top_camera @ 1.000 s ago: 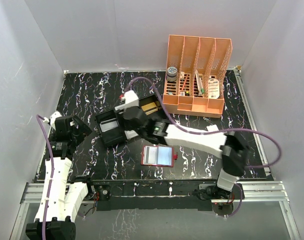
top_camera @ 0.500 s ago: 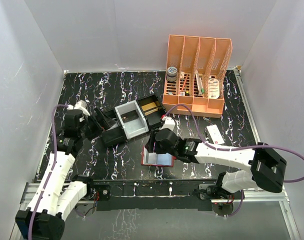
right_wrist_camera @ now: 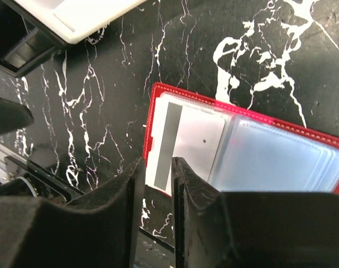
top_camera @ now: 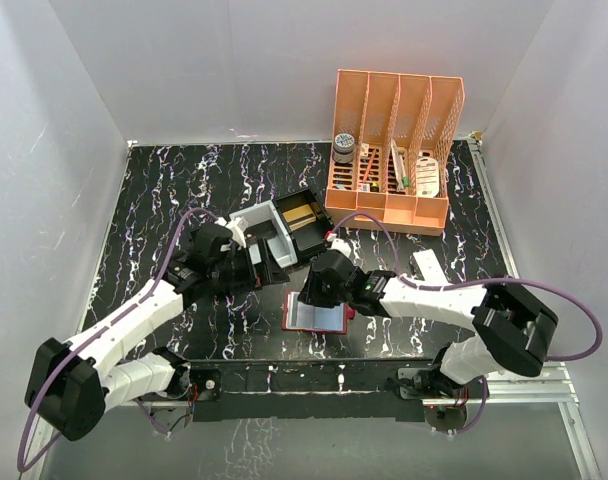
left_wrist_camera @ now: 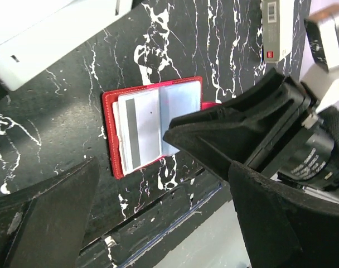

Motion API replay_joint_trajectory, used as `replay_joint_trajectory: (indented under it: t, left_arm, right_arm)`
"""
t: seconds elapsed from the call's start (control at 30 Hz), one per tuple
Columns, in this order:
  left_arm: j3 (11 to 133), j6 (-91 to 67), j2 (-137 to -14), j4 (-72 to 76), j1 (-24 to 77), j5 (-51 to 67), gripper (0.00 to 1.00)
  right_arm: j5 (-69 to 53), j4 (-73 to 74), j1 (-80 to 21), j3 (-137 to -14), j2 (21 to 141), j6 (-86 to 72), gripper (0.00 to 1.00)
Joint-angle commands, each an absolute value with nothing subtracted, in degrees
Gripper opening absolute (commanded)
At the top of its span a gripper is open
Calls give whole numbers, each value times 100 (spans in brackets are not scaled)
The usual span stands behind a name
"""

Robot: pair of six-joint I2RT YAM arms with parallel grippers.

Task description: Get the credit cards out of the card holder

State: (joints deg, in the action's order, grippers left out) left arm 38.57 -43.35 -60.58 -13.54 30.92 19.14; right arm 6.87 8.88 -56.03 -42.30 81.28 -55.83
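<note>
Now the red card holder (right_wrist_camera: pixel 154 111) is lying open on the black marbled table (top_camera: pixel 174 180), in the lower middle of the top view, near the black tray (top_camera: pixel 272 238) with a grey insert. A pale card (right_wrist_camera: pixel 200 142) with a grey stripe is sitting in its left page. The right gripper (right_wrist_camera: pixel 157 163) is hovering at the card's lower edge with its fingers almost together. Whether they are pinching the card, I cannot tell. The left gripper (left_wrist_camera: pixel 164 167) is hanging above, fingers wide apart.

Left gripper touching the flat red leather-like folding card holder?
Apart. The top external view shows a strip of black marbled table between the left gripper and the card holder; the open fingers stop short of it.
</note>
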Motion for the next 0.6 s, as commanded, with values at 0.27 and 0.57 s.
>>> replay_joint_trajectory:
  t: [0.27,0.57]
  left_arm:
    - [3642,-4446,-7197,-935,3692,2148,83]
    - [4166,-4373,-8048,-1142,4076,2048,65]
  right_arm:
    - [-10,326,-5076,-3727,8832,-5697,18]
    - [424,946,-5056,-3755,8690,-5538,16]
